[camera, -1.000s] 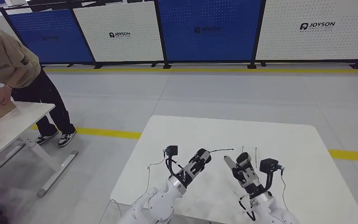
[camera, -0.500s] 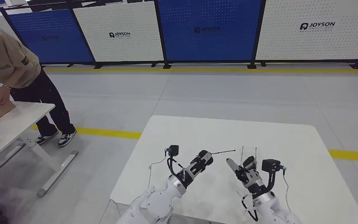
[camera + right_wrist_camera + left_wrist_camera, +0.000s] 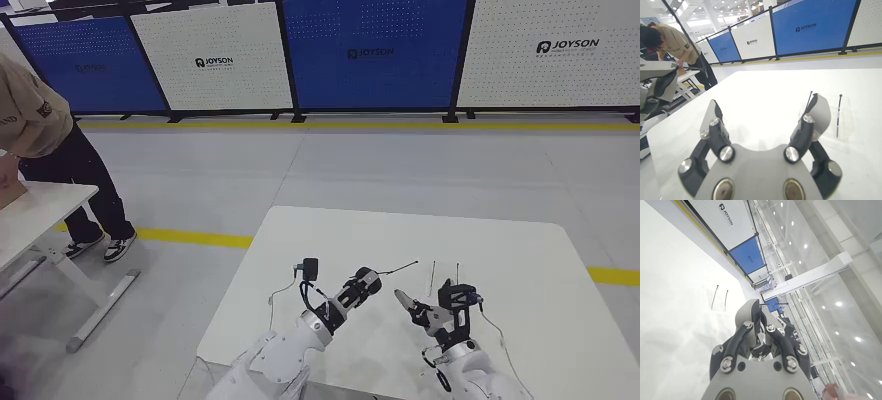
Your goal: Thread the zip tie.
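left gripper is over the white rectangular table, toward 9 o'clock of table centre, pads pressed together and pinching a thin black plastic zip tie by one end. tie is off the surface and sticks out of the fingertips toward roughly 2-3 o'clock in top view, its free end near the loose ones. left wrist cam agrees: fingers closed, tie clamped right at the tips and jutting out sideways. right gripper is at about 4 o'clock of the left one, near it but not touching, fingers spread wide; right wrist cam shows both pads well apart. two loose black zip ties lie flat at 12-1 o'clock of the right gripper, side by side, near parallel, running 12-to-6 with heads at the 12 o'clock end, on a clear plastic sheet. in right wrist cam one loose tie is partly hidden behind a right finger, can't tell if they touch. held tie and right gripper are apart
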Robot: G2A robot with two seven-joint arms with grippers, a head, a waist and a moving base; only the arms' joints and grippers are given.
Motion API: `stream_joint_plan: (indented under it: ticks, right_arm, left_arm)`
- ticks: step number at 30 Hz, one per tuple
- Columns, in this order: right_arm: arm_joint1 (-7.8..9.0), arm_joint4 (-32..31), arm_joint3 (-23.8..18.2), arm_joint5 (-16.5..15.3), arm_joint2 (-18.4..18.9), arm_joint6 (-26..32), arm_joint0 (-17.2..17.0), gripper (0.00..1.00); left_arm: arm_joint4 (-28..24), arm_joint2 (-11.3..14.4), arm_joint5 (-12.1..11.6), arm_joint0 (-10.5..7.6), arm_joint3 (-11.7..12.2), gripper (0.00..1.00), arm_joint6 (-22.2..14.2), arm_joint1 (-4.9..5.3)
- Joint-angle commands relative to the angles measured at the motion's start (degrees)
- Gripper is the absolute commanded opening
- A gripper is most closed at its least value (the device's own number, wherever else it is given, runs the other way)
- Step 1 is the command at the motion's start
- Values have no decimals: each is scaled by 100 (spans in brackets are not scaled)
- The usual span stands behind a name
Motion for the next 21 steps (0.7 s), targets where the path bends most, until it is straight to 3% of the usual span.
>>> stream_joint_plan:
  ticks: [1, 6, 19, 20, 21]
  right_arm:
    - [7, 37, 30, -173, -23, 226, 18, 100]
    - [33, 373, 159, -780, 55, 537, 115, 100]
    - [14, 588, 146, -759, 52, 363, 83, 100]
    - [13, 606, 141, -771, 48, 338, 79, 56]
    - [11, 611, 141, -779, 41, 322, 78, 44]
  left_arm:
    - [-77, 26, 17, -6, 4, 0, -23, -6]
    - [-387, 14, -4, -13, -25, 0, -300, -1]
    - [-421, 99, 47, -56, 27, 0, -307, -15]
    - [-401, 112, 40, -64, 34, 0, -297, -17]
    - [-382, 126, 31, -69, 42, 0, -273, -19]
